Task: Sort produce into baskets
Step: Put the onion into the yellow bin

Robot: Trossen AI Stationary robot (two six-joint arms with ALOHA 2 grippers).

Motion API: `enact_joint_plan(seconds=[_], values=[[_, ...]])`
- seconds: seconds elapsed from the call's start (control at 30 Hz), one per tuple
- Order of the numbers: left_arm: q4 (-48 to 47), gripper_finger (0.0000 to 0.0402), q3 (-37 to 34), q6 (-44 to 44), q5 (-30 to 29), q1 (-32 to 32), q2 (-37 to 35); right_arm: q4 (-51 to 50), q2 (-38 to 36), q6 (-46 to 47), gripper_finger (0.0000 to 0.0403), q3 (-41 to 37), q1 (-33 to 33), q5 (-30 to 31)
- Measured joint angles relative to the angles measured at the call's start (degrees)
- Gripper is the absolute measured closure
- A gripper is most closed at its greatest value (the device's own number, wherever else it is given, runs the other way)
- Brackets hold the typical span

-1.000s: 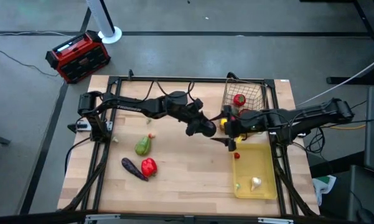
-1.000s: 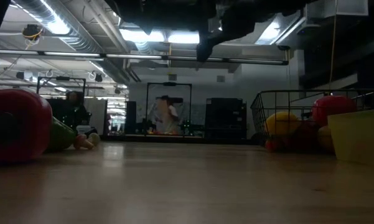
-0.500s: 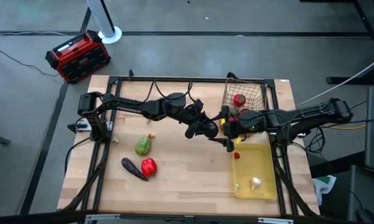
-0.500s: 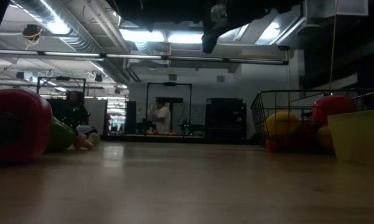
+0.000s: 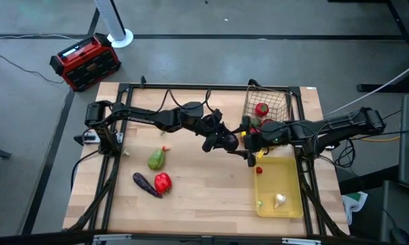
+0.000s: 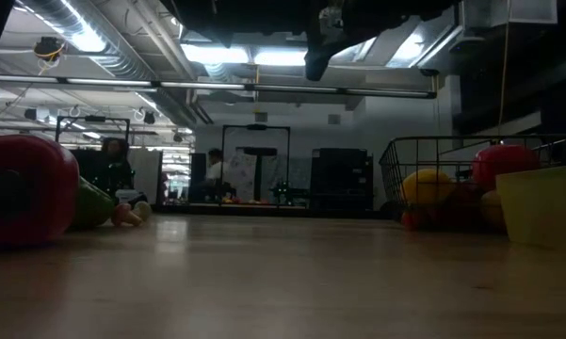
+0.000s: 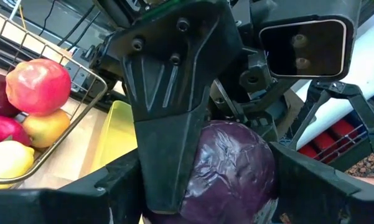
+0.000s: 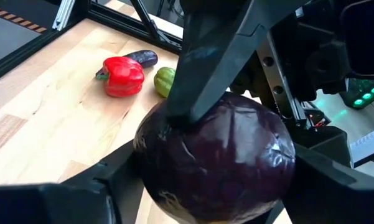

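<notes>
Wooden tabletop [image 5: 204,184] is carrying an eggplant [image 5: 145,184] and red pepper [image 5: 162,182] at left. Mid-table, the left gripper [image 5: 233,142] and right gripper [image 5: 248,151] are both clasping one purple cabbage [image 8: 215,158], beside the wire basket [image 5: 280,109] and yellow tray [image 5: 289,178].

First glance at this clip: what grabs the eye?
A round purple cabbage hangs in mid-air between both arms above the table's middle, with the left gripper and right gripper meeting on it. Beside them the dark wire-mesh basket holds fruit, and a red toy pepper lies on the wood near a purple eggplant.
</notes>
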Motion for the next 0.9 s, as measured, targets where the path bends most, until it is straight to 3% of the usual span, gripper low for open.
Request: enact_joint_plan(seconds=[0.4, 0.9], values=[[-0.04, 0.0103, 0.00, 0.59, 0.36, 0.04, 0.00, 0.06, 0.00, -0.02, 0.0112, 0.00, 0.00, -0.02], [-3.66, 0.0017, 0.04, 5.72, 1.58, 1.02, -0.02, -2.32, -0.51, 0.04, 0.0112, -0.07, 0.23, -0.77]])
